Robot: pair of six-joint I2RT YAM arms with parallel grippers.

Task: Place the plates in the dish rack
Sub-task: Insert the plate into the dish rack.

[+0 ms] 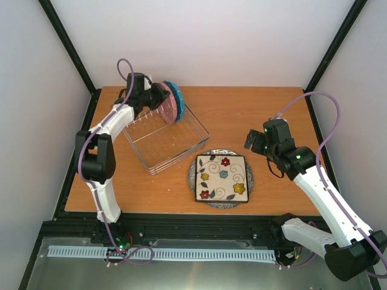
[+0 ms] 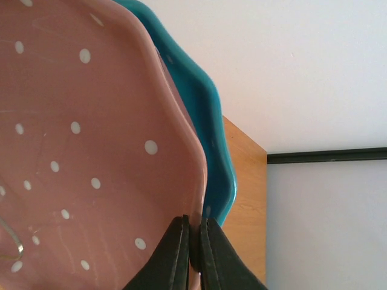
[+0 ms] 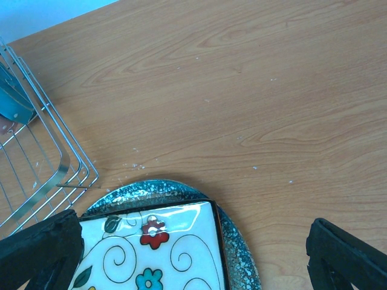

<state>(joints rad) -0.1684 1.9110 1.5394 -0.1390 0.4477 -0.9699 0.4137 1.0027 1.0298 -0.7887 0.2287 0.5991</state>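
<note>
A pink white-dotted scalloped plate (image 1: 170, 109) (image 2: 91, 151) stands on edge at the far end of the wire dish rack (image 1: 166, 138), right against a blue scalloped plate (image 1: 176, 94) (image 2: 208, 109) behind it. My left gripper (image 1: 158, 96) (image 2: 195, 222) is shut on the pink plate's rim. A square cream flowered plate (image 1: 222, 177) (image 3: 151, 248) lies on a round grey speckled plate (image 1: 251, 181) (image 3: 239, 241) at the table's front middle. My right gripper (image 1: 256, 142) (image 3: 192, 223) hangs open above that stack's far right side, holding nothing.
The rack's near corner (image 3: 42, 157) lies just left of the stacked plates. Bare wooden table (image 1: 242, 115) stretches behind and right of the stack. Black frame posts (image 1: 66, 42) and white walls close in the back corners.
</note>
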